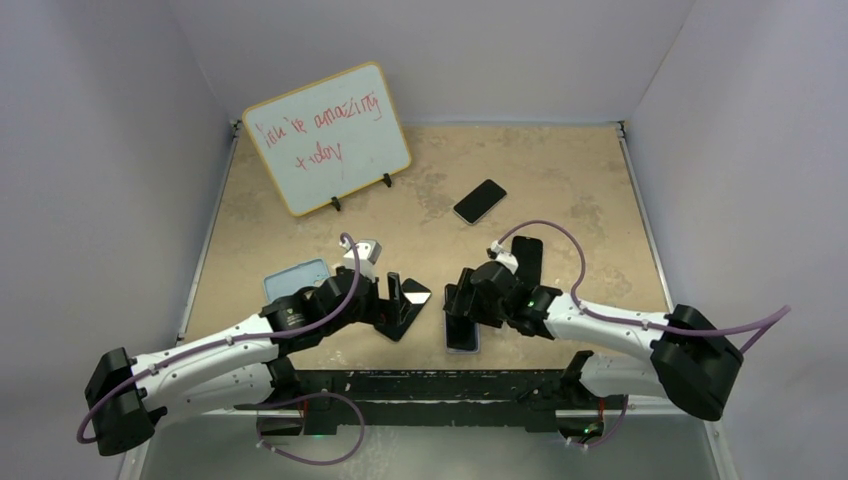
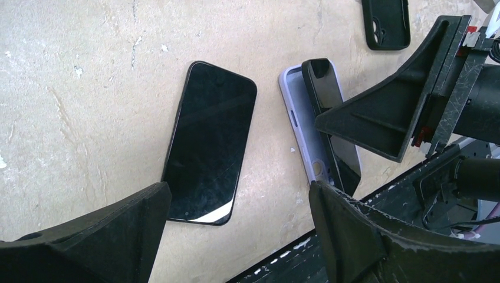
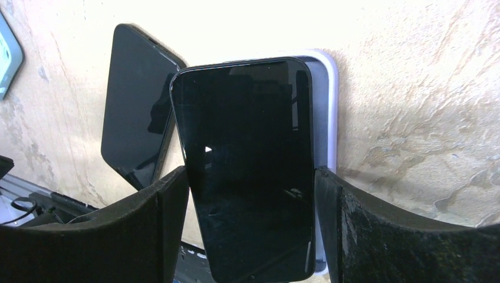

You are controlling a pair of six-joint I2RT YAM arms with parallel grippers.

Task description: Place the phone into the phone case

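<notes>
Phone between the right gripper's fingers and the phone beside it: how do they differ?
The gripped phone sits tilted over the lavender case; the loose phone lies flat on the bare table. The right gripper clamps the gripped phone's sides; nothing touches the loose phone. Both are black, screens dark and facing up.

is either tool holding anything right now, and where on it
The right tool grips a phone by its two long edges, tilted over the lavender case. The left tool is open, holding nothing.
</notes>
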